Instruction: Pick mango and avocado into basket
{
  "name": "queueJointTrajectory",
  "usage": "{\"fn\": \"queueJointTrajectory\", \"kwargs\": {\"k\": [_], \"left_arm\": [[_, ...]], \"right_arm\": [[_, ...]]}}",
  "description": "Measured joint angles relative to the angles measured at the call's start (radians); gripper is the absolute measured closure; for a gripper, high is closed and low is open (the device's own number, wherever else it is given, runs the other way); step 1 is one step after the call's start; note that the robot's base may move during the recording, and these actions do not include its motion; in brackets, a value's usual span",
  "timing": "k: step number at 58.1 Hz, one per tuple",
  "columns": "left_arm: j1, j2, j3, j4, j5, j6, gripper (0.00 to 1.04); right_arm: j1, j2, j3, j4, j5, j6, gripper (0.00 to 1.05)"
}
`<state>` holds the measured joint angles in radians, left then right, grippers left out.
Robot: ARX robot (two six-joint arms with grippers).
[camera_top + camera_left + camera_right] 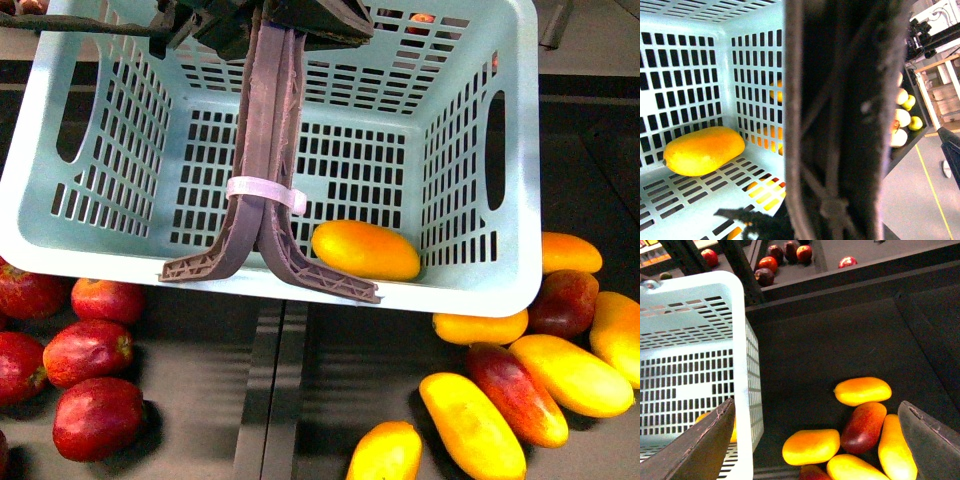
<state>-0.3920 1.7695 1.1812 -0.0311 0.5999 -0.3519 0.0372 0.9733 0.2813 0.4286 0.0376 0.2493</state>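
Already in basket (480,290): one mango (365,250), yellow shading to orange, lying on its side on the slotted floor, close to the near wall and towards the robot's right-hand corner.
Avocado: not found in any view; nothing dark green and oval inside the basket or among the fruit around it.
Left gripper (262,25): at the top of the front view, over the handles (265,130); looks pressed together on them where they rise side by side above the white tie (265,190). Jaws hidden; left wrist view largely filled by the blurred dark handle, consistent with a grip.
Right gripper (816,405): spread wide, pinching nothing; hovers just outside the basket's wall, over the dark tray (850,335).
Below the right gripper: loose yellow mangoes (862,390) and a red-and-yellow mango (863,426), touching one another in a pile.
Other fruit: red apples (90,350) on the robot's left of the basket, more small fruit on shelves beyond, too small to name.
Done, judging by the layout: the mango half of the task.
Left to do: the whole avocado half, meaning find, grasp, carry, release beside the mango.
Next move, as a guess: calls for the free right gripper to go away from the mango pile, towards wherever avocados lie; place unknown from these views.
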Motion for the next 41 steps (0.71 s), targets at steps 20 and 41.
{"fn": "queueJointTrajectory", "kwargs": {"k": [20,41], "left_arm": [[0.000,0.000,0.000,0.000,-0.002,0.000,1.01],[-0.014,0.000,0.002,0.000,0.021,0.002,1.01]], "right_arm": [[0.000,-0.005,0.000,0.000,0.002,-0.003,0.09],[0.000,-0.011,0.000,0.000,0.006,-0.003,0.09]]}}
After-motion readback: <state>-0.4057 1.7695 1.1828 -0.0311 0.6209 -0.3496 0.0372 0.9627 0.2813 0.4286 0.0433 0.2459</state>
